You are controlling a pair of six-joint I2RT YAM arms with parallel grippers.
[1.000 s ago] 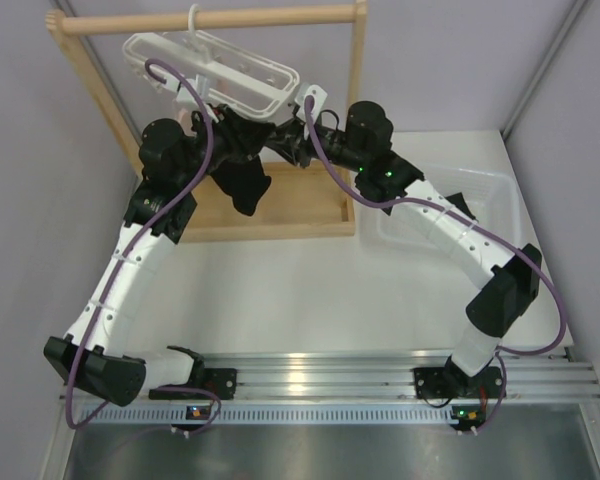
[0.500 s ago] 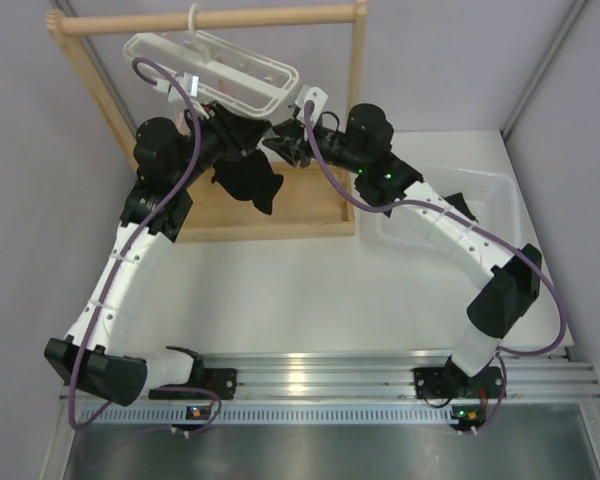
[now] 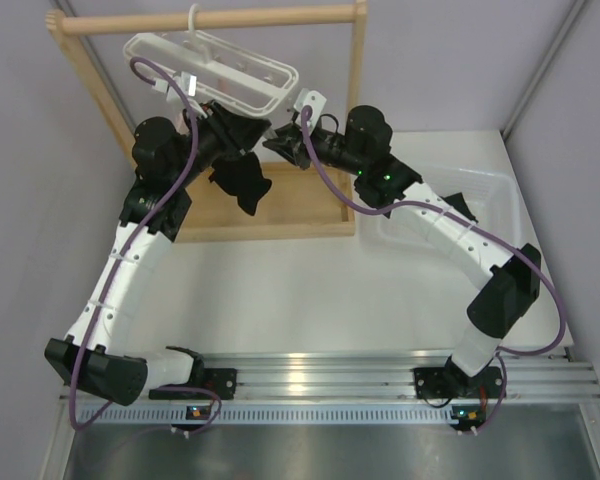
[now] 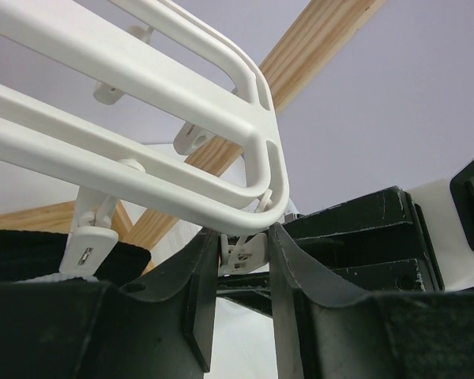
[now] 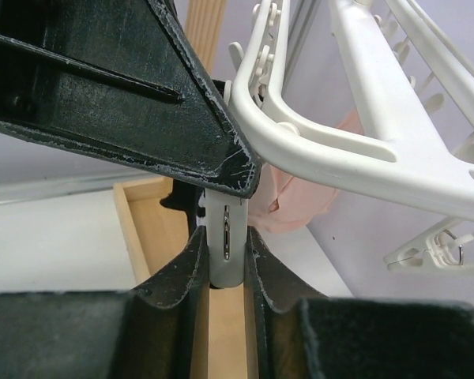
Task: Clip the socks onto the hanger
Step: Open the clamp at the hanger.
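The white hanger [image 3: 210, 65] hangs from the wooden rod; its bars fill the left wrist view [image 4: 142, 79] and right wrist view [image 5: 363, 150]. My right gripper [image 3: 278, 142] [image 5: 225, 237] is shut on the sides of a dangling white clip [image 5: 225, 225]. My left gripper [image 3: 252, 135] [image 4: 242, 230] has its fingertips against both sides of the same clip [image 4: 245, 254]. A black sock [image 3: 242, 185] hangs just under the left gripper, its top end hidden. It shows beside a neighbouring clip [image 4: 31, 253] and behind the held clip [image 5: 180, 201].
The wooden rack's rod [image 3: 210, 17] and base frame [image 3: 300, 215] surround the work. A pale pink cloth [image 5: 300, 209] hangs behind the hanger. A clear tub [image 3: 500, 200] at the right holds a dark item [image 3: 462, 203].
My left gripper has turned a little, and the hanging sock swung with it. The right gripper stays on the clip.
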